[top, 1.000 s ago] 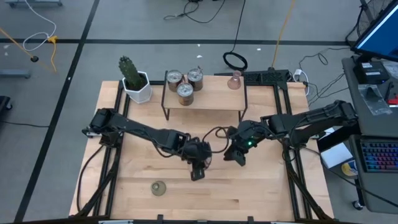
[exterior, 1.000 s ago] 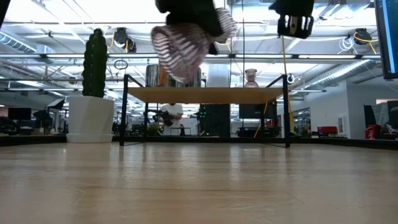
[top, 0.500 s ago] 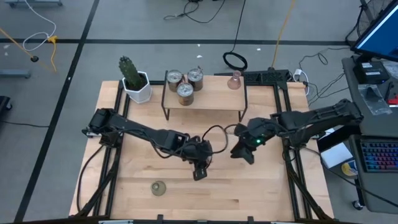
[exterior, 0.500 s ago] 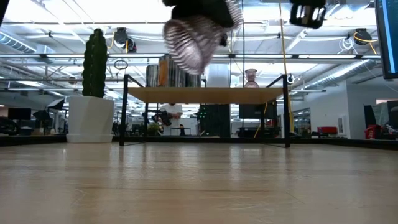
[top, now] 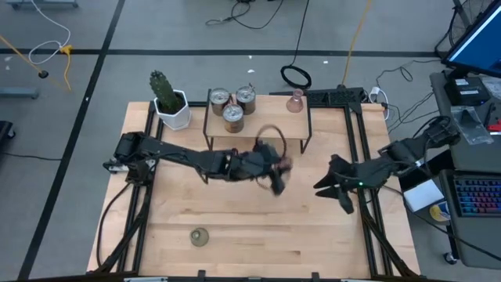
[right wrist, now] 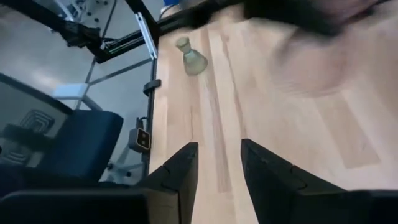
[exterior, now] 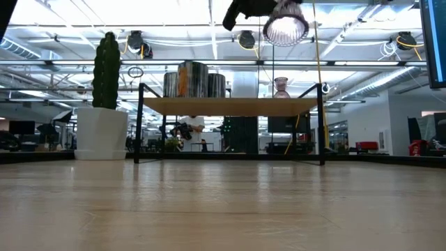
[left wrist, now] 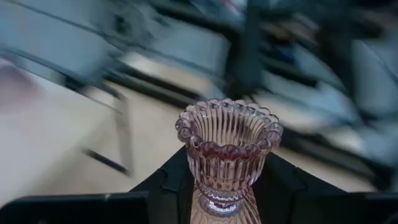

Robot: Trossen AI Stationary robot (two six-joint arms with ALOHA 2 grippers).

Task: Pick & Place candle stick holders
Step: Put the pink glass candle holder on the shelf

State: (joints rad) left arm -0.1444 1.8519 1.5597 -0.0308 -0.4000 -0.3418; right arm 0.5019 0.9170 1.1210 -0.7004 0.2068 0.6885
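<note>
My left gripper (top: 272, 174) is shut on a pink ribbed glass candle holder (left wrist: 227, 146), held high over the table in front of the small shelf (top: 258, 125); the holder also shows in the low view (exterior: 286, 24). Three silvery holders (top: 232, 106) and a second pink glass one (top: 295, 102) stand on the shelf top. An olive-green holder (top: 200, 236) stands on the table near its front left. My right gripper (top: 338, 192) is open and empty near the table's right edge. My left gripper pinches the pink holder's narrow stem and foot (left wrist: 217, 200) between its two fingers (left wrist: 169, 182). The ribbed cup sticks out past the fingertips, mouth away from the wrist. The holder is lifted clear of the table and the shelf.
A green cactus in a white pot (top: 170, 102) stands at the far left beside the shelf. The olive holder also shows in the right wrist view (right wrist: 193, 57). Bare wood lies across the table's middle and near side.
My left gripper has risen and gone toward the far right, up to the shelf's front, carrying the pink holder, which has turned about in the low view. My right gripper has drawn back toward the table's right edge.
</note>
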